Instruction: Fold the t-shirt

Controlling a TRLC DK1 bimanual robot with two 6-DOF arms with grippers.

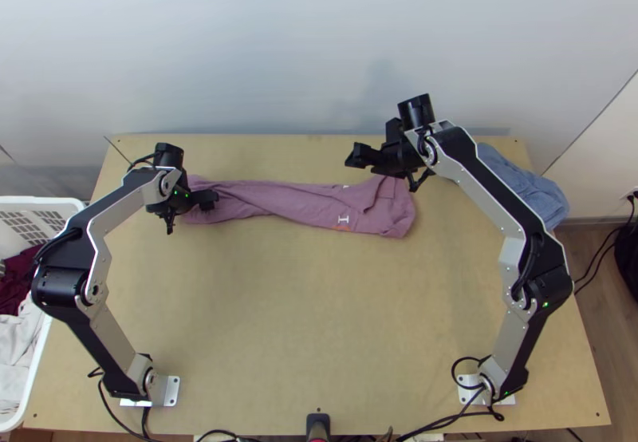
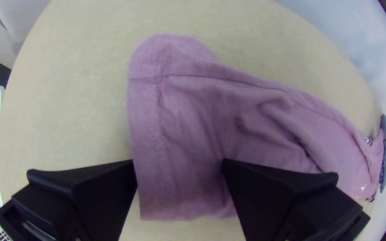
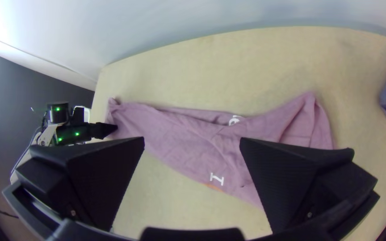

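Your bench [image 1: 319, 322] carries the mauve t-shirt [image 1: 307, 203] on its far half, in a long, rumpled strip. Its long axis runs left to right, roughly along the far edge, the wider end pointing right. Your left gripper [image 1: 209, 199] is open at the left end; your right gripper [image 1: 365, 153], also open, hangs near the wider one.

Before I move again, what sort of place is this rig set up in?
Probably a laundry-folding test station indoors: two arms bolted to a wooden table, a basket of clothes beside it, a blue garment at its far corner.
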